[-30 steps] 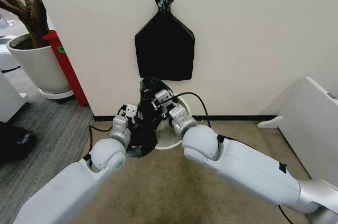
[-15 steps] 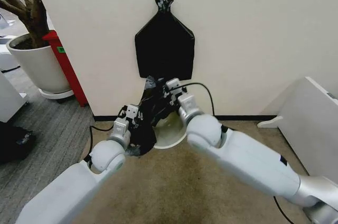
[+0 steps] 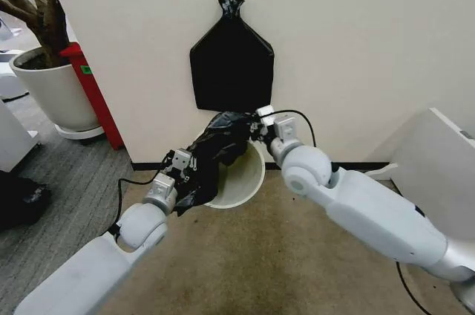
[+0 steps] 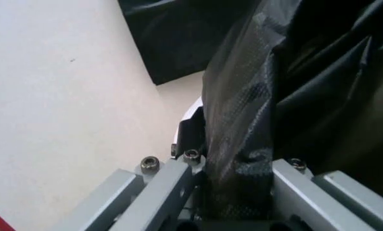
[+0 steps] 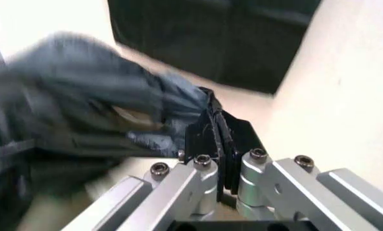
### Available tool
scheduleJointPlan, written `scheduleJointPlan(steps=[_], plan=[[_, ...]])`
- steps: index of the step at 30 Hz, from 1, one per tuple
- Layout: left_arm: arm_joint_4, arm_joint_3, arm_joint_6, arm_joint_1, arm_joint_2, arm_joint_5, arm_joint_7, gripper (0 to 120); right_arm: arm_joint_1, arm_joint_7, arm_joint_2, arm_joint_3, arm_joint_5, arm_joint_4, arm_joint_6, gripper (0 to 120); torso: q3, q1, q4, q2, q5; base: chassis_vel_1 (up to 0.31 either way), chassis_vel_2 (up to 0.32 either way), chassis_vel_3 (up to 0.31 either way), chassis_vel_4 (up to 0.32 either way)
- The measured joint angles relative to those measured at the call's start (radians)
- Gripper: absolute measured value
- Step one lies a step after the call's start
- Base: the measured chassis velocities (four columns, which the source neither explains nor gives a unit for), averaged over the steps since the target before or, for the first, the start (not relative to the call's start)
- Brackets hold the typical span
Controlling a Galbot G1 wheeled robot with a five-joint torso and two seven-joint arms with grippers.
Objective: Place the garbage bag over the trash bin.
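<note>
The garbage bag [image 3: 211, 153], glossy black and crinkled, is stretched between my two grippers in front of the wall. My left gripper [image 3: 184, 171] is shut on its lower left edge; the left wrist view shows the plastic [image 4: 262, 110] pinched between the fingers [image 4: 172, 187]. My right gripper [image 3: 257, 126] is shut on the upper right edge, where the right wrist view shows a black fold [image 5: 220, 139] clamped in the closed jaws. The cream-white trash bin [image 3: 249, 177] stands against the wall under the bag, its mouth partly showing and its left side covered by plastic.
A flat black bundle with a knotted neck [image 3: 231, 70] hangs on the wall just above the bin. A big white plant pot [image 3: 52, 92] and a red stand [image 3: 95, 96] are at the left. A white panel [image 3: 441, 174] leans at the right. The floor is carpet.
My right gripper has moved to the right with the bag's edge, pulling the bag open wider. More of the bin's mouth shows. My left gripper kept its hold and shifted slightly.
</note>
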Motion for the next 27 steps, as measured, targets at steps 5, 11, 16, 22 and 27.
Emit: scheduleJointPlan(steps=[5, 11, 16, 22, 27], plan=[[-0.006, -0.026, -0.011, 0.028, -0.002, -0.002, 0.0, 1, -0.004, 0.037, -0.057, 0.02, 0.131, 0.04, -0.024, 0, 0.0, 0.0, -0.0001, 0.0, -0.0001, 0.0, 0.0, 0.0, 0.0], [-0.016, -0.032, -0.012, 0.048, -0.003, -0.005, 0.0, 1, 0.009, 0.126, -0.066, 0.076, 0.439, 0.086, 0.032, 0, 0.0, 0.0, 0.0001, 0.0, -0.0002, 0.0, 0.0, 0.0, 0.0], [-0.018, -0.035, -0.009, 0.054, -0.004, -0.016, 0.001, 1, 0.011, 0.229, -0.047, 0.171, 0.726, 0.116, 0.117, 6, 0.0, 0.0, 0.0001, 0.0, -0.0001, 0.0, 0.0, 0.0, 0.0], [-0.011, -0.037, -0.004, 0.062, -0.005, -0.029, 0.001, 1, 0.004, 0.229, -0.049, 0.255, 0.901, 0.135, 0.182, 23, 0.0, 0.0, 0.0001, 0.0, -0.0002, 0.0, 0.0, 0.0, 0.0], [-0.005, -0.037, -0.002, 0.059, -0.006, -0.033, 0.003, 1, -0.021, 0.227, -0.046, 0.287, 0.959, 0.144, 0.185, 40, 0.0, 0.0, 0.0001, 0.0, -0.0001, 0.0, 0.0, 0.0, 0.0]])
